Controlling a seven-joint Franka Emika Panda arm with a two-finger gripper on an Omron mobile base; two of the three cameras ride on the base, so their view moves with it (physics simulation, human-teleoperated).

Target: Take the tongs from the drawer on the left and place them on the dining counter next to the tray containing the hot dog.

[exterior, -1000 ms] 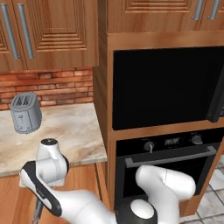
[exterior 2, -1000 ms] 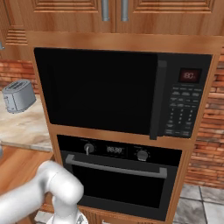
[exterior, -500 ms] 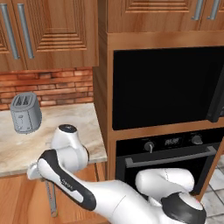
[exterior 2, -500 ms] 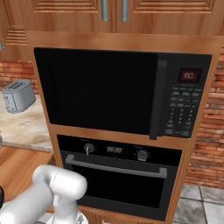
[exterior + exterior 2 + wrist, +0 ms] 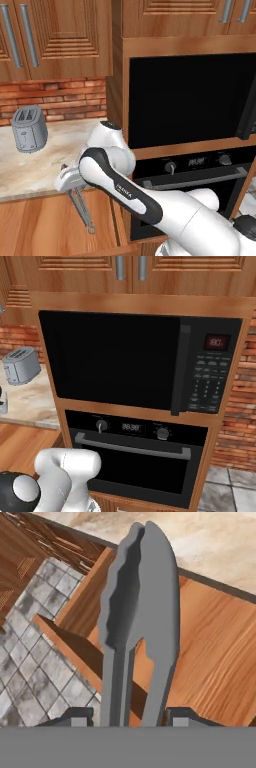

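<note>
Left base view: your gripper [image 5: 70, 181] hangs at the counter's [image 5: 45, 165] edge, jaws half closed on the tongs [image 5: 82, 212], which dangle over the drawer [image 5: 55, 225]; a swing could clip that edge and twist them loose.

Right base view: toaster [image 5: 21, 365], microwave [image 5: 135, 356] and oven [image 5: 137, 456]; the dining counter lies elsewhere.

Hand view: the tongs [image 5: 140, 612] rise between the fingertips [image 5: 75, 716] above the open drawer [image 5: 210, 657]; the contact itself is cut off.
</note>
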